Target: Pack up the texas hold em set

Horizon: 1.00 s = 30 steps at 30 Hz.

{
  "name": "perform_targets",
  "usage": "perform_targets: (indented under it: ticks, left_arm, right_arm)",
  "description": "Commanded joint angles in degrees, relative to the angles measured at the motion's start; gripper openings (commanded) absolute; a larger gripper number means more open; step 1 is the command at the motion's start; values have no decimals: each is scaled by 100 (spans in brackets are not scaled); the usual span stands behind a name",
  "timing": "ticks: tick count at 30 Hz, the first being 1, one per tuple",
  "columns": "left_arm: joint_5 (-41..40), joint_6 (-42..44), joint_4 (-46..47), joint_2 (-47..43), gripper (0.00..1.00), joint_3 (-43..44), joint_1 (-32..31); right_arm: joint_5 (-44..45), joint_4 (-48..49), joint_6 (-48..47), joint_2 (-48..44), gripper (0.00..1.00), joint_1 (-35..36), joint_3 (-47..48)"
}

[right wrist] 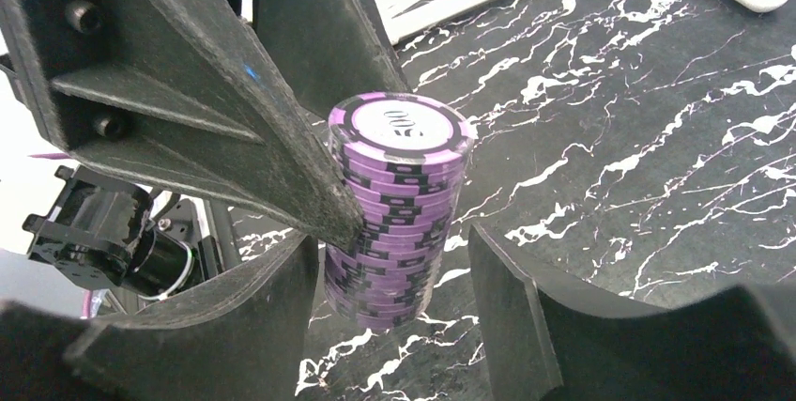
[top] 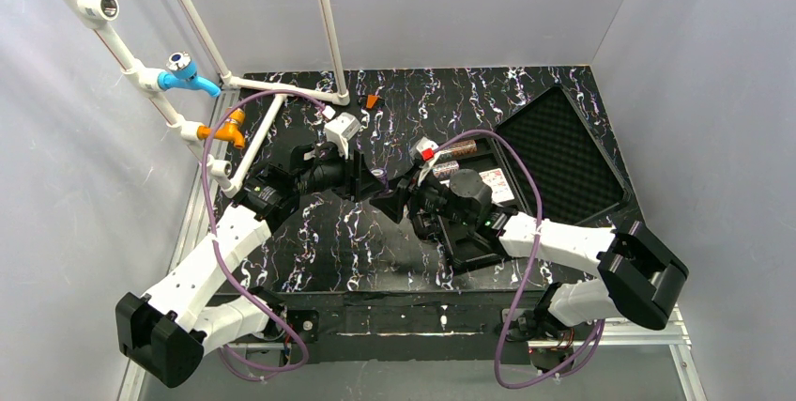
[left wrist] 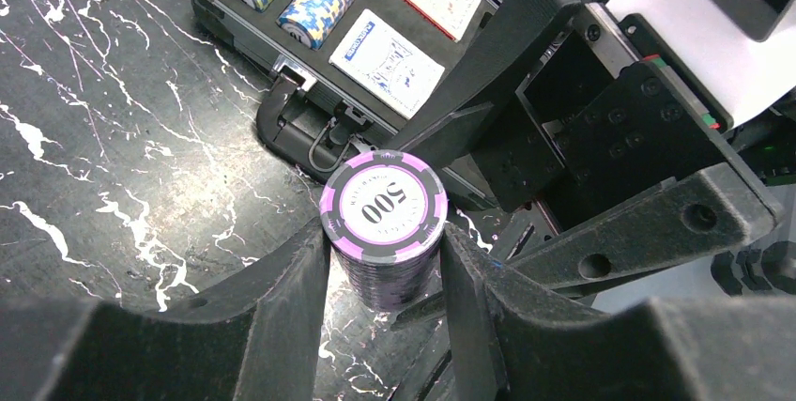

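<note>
I am holding the purple chip stack (left wrist: 383, 208) clamped in the left gripper (left wrist: 383, 237); the right gripper (right wrist: 392, 237) is straddling it, open. The case (left wrist: 246, 33) beyond is holding several stacks (left wrist: 317, 7) and both decks (left wrist: 387, 63); the lid (top: 563, 152) is lying open.

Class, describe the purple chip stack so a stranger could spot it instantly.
Find the open black case on the marbled table. Just outside its handle side, the left gripper holds the purple chip stack upright. Unlike the blue-and-yellow stacks lying in the case, it shows 500 on top.

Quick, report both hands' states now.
Left hand: closed on the purple chip stack.
Right hand: open, straddling the same stack, not gripping it.
</note>
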Motion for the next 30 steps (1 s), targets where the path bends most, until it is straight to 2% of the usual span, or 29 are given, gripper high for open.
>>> perform_targets:
  ticks: [1,4,7,13,16,23,25,30]
  left_arm:
    - [100,-18,310,-233,0,73,-26]
    - [99,-24,307,-241,0,70,-27]
    - [91,-17,307,-255,0,67,-26]
    - [50,-9,315,-295,0,50,-26]
    - [39,0,309,-311,0,49,-26]
    - [-82,33,258,-338,0,58,-26]
    - [-119,51,239,-359,6,58,-30]
    - [-113,69,218,-386,33,50,-27]
  right_arm:
    - [270,592,44,15,67,83,143]
    - [332,694,99,30,65,117,121]
    - [378,747,136,69,57,135,121]
    - [392,715,138,149,50,161,135]
    - [392,703,138,166,42,170,146]
    - [357,620,131,193,19,182,229]
    - [378,571,129,193,14,182,251]
    - [464,500,125,158,5,182,269]
